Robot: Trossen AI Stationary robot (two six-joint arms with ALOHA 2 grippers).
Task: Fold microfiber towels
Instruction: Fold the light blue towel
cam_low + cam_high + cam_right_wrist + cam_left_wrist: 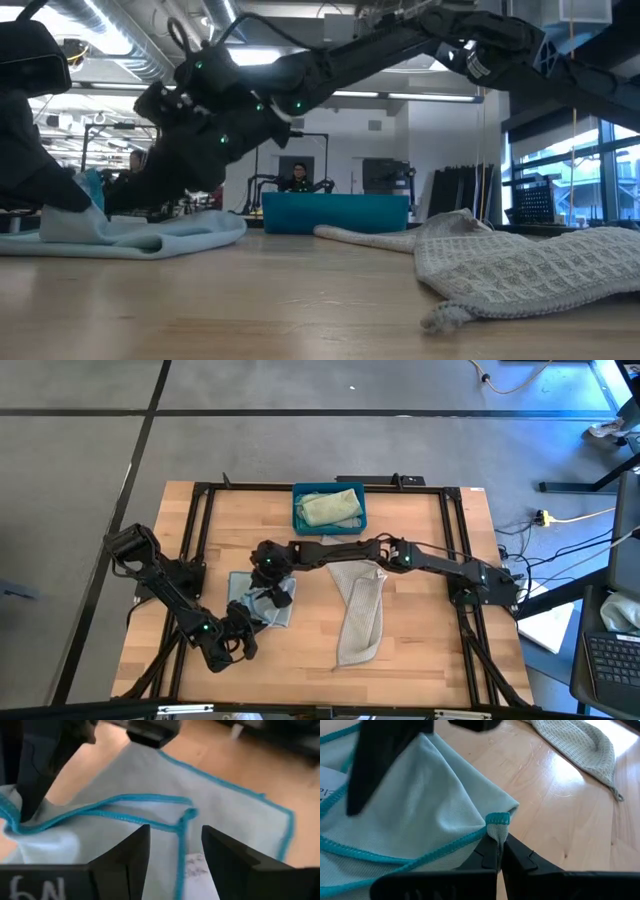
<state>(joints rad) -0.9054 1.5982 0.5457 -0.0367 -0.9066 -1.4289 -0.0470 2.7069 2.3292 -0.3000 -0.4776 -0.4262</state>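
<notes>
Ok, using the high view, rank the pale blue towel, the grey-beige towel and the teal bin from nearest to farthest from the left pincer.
1. Pale blue towel, clamped in the left pincer.
2. Grey-beige towel, spread at table centre.
3. Teal bin, at the table's far edge.

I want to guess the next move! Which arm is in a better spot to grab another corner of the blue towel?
Probably the right. The right gripper hangs open just above the pale blue towel, while the left gripper is already shut on one corner.

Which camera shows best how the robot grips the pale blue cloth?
The left wrist view: the left gripper is pinched shut on the pale blue towel's corner. The high view shows it small, the low view sideways, the right wrist view mostly its face and hems.
</notes>
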